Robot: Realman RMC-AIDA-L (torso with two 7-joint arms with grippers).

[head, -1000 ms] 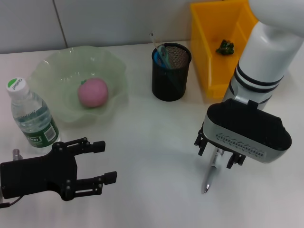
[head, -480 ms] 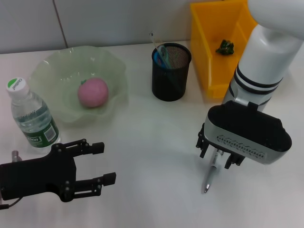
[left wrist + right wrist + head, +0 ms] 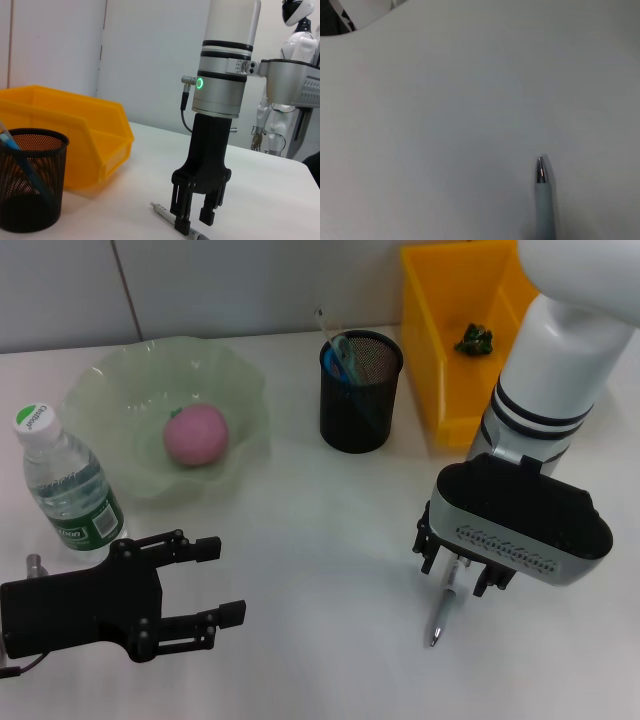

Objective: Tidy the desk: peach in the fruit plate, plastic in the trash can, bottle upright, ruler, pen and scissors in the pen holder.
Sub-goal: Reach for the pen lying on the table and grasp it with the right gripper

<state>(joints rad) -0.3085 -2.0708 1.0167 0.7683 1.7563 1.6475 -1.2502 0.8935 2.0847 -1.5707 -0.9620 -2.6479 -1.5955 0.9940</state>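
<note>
Right hand (image 3: 459,575) points straight down, straddling pen (image 3: 441,614).

My work surface is a plain white table (image 3: 320,660), smooth and matte, lit evenly from above so the shadows on it are soft. Behind the table, along its far edge, stands a wall (image 3: 220,285) of pale grey-white panels, split by a thin dark vertical seam (image 3: 124,288). From my left wrist, that panelled wall (image 3: 150,55) runs on past the table's end, and beyond the far corner of the table stands a white humanoid figure (image 3: 287,80).
</note>
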